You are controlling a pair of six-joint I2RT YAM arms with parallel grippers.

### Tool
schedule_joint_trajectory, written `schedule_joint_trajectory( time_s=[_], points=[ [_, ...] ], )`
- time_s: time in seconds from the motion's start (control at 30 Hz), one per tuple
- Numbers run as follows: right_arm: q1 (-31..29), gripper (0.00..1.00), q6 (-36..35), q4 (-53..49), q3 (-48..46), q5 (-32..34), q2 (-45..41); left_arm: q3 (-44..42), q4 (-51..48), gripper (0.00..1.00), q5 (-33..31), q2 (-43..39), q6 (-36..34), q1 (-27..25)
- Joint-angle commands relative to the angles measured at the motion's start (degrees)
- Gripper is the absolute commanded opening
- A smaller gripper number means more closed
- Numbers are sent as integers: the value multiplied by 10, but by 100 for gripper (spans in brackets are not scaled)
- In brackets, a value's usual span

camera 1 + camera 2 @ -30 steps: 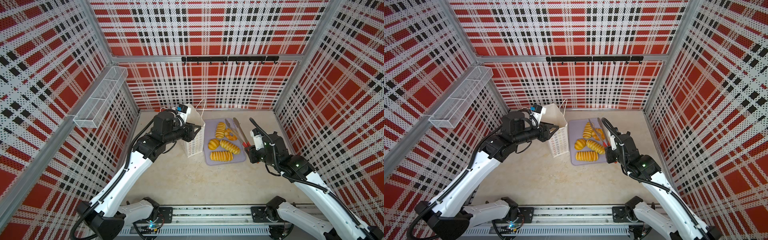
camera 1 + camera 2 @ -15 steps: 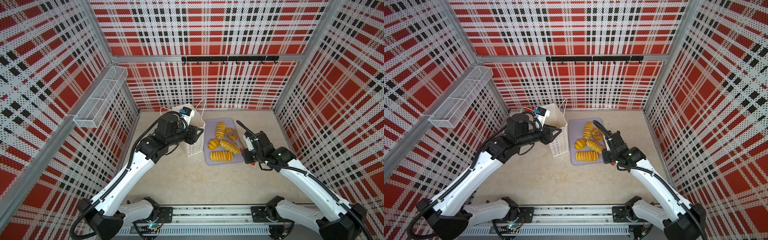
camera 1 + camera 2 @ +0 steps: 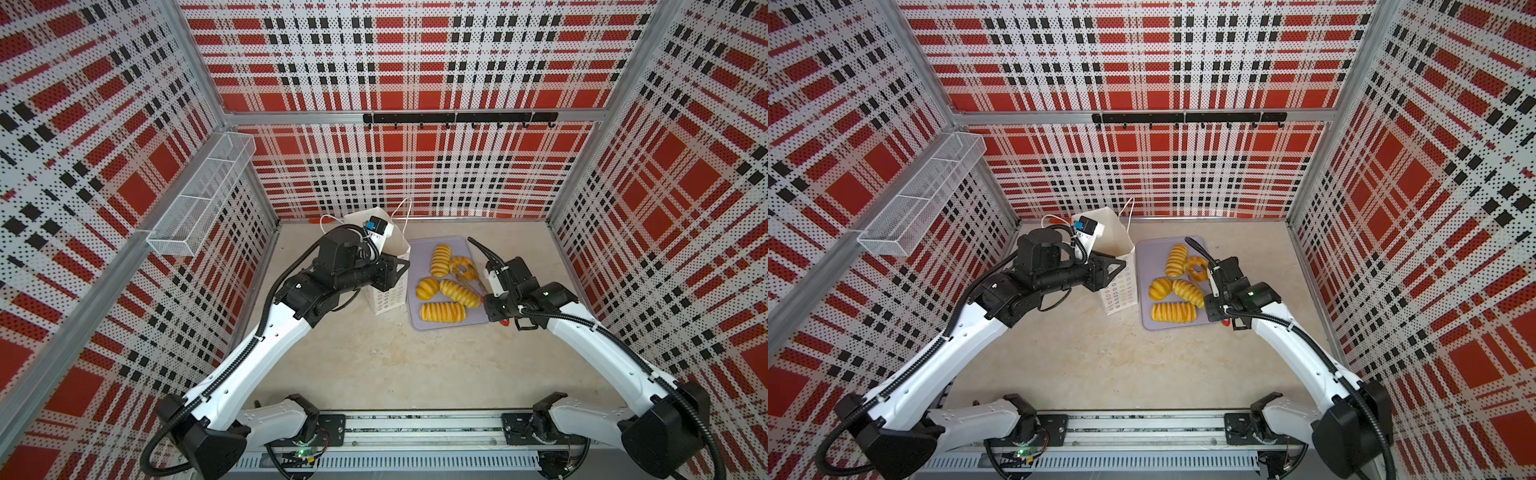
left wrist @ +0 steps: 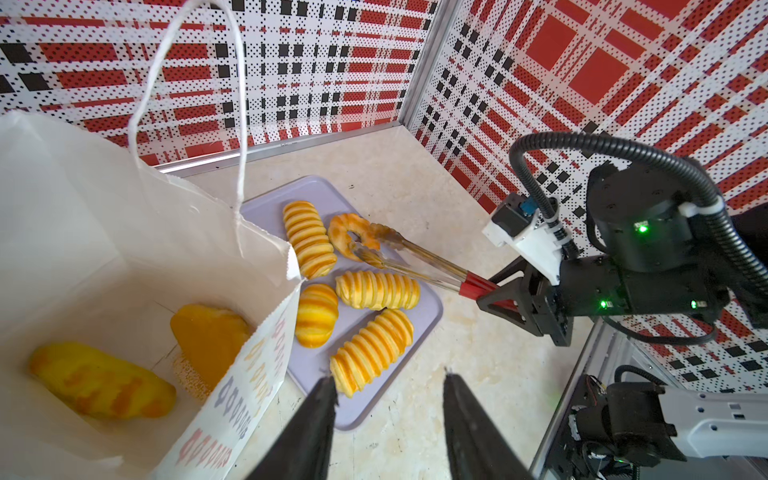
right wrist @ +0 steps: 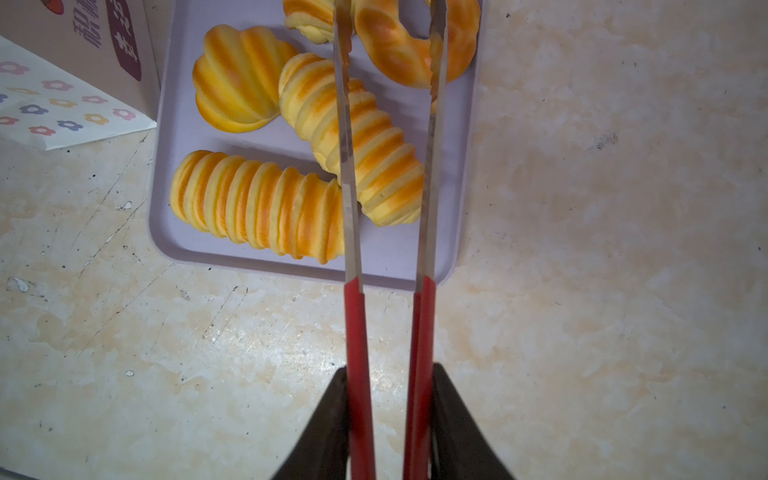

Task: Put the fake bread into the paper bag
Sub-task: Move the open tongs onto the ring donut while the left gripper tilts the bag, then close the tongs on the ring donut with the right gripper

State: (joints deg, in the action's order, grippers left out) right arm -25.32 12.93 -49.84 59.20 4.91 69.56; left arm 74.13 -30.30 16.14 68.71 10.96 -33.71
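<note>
Left of tray point(image 3: 453, 325), just beside it: paper bag point(image 3: 387, 298). Five fake bread point(image 3: 442, 311) pieces on tray, two more inside bag (on its floor). tongs point(image 5: 356, 332) reach over tray's right side, tips at ring donut point(image 4: 337, 237).

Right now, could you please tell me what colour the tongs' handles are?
Red. The tongs' handles show best in the right wrist view.

Taking the flat lilac tray point(image 4: 424, 320) as a dial, plaid far wall point(image 4: 291, 62) at twelve: at nine, just beside it, tall white paper bag point(image 4: 124, 232) with two golden toy pastries point(image 4: 210, 336) inside. On the tray, five more: ridged loaves point(image 4: 376, 289), a shell-shaped bun point(image 4: 316, 313), and at one o'clock a glossy ring donut point(image 4: 353, 237) between the tips of red-handled metal tongs point(image 4: 415, 257). At four, right claw point(image 4: 494, 297) clamped on the handles. Nearest the lens, left claw point(image 4: 388, 415) parted, empty.
</note>
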Motion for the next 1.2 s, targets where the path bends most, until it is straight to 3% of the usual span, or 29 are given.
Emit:
schedule_joint_trajectory(
  time_s=[0.0, 0.37, 0.9, 1.17],
  points=[
    [2, 32, -20, 14, 24, -10, 13, 2, -11, 47, -1, 3, -14, -8],
    [3, 32, -28, 8, 50, 24, 52, -4, -21, 48, -6, -6, -21, -12],
    [3, 31, -36, 18, 41, 15, 92, -17, -20, 50, -20, -10, -27, -12],
    [3, 26, -42, 15, 52, 29, 86, -6, -18, 50, -20, -16, -17, -12]
  ],
)
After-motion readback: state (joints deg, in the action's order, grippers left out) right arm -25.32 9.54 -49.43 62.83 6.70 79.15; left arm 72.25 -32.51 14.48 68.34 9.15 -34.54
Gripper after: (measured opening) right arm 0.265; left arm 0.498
